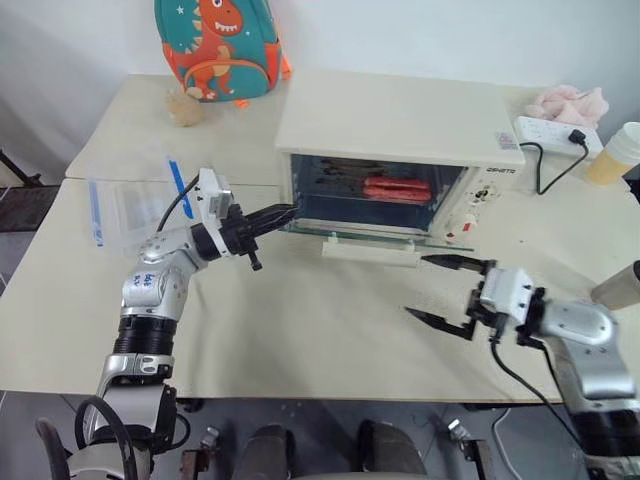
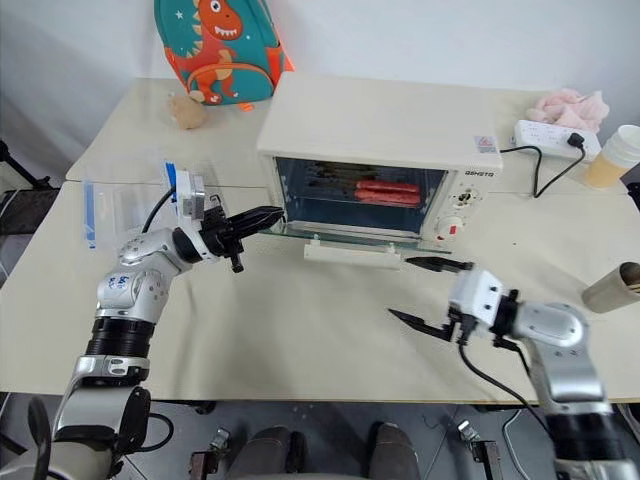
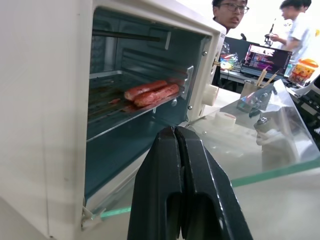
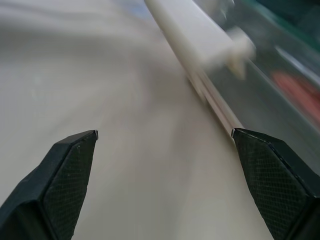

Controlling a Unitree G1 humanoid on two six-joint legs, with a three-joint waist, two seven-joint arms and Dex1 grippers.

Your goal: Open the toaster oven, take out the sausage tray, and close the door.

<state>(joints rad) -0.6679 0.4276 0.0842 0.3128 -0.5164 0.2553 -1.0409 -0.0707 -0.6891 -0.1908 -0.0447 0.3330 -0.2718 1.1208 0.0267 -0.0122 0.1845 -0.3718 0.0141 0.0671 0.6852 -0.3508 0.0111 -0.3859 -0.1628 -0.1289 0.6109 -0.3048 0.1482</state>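
Note:
The cream toaster oven (image 1: 400,120) stands at the back of the table. Its glass door (image 1: 375,233) is tilted partly open, the bar handle (image 1: 368,252) toward me. Inside, on the rack, the sausage tray (image 1: 395,188) holds red sausages (image 3: 150,92). My left gripper (image 1: 285,213) is shut and empty. It points at the left front corner of the oven's opening, just above the door's left edge. My right gripper (image 1: 417,285) is open and empty. It hovers low over the table in front of the handle's right end, apart from it.
A clear plastic box with blue clips (image 1: 130,205) sits left of my left arm. A dinosaur backpack (image 1: 215,45) stands at the back left. A power strip (image 1: 550,132), pink cloth (image 1: 570,100) and paper cup (image 1: 615,155) lie to the oven's right. People (image 3: 230,15) stand beyond the table.

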